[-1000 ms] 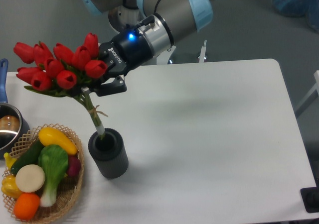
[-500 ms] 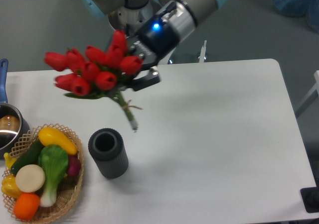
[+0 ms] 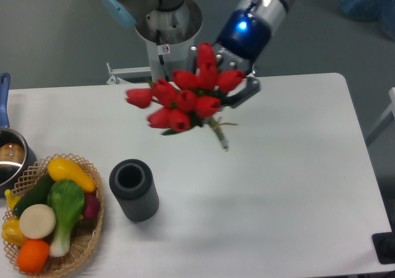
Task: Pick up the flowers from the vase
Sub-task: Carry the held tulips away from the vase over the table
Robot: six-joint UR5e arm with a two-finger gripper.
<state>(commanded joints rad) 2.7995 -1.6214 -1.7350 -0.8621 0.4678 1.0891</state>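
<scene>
Even, diffuse overhead light, moderately bright. Soft faint shadows on the white table (image 3: 278, 185). Flowers (image 3: 185, 99) slightly motion-blurred; blue LED glare on gripper (image 3: 231, 92).

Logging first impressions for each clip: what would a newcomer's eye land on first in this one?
The bunch of red flowers held in mid-air above the middle of the white table, gripped by the robot's hand, whose blue light glows just above. Next, the dark ribbed vase standing empty at lower left, beside the wicker basket of colourful produce.
</scene>
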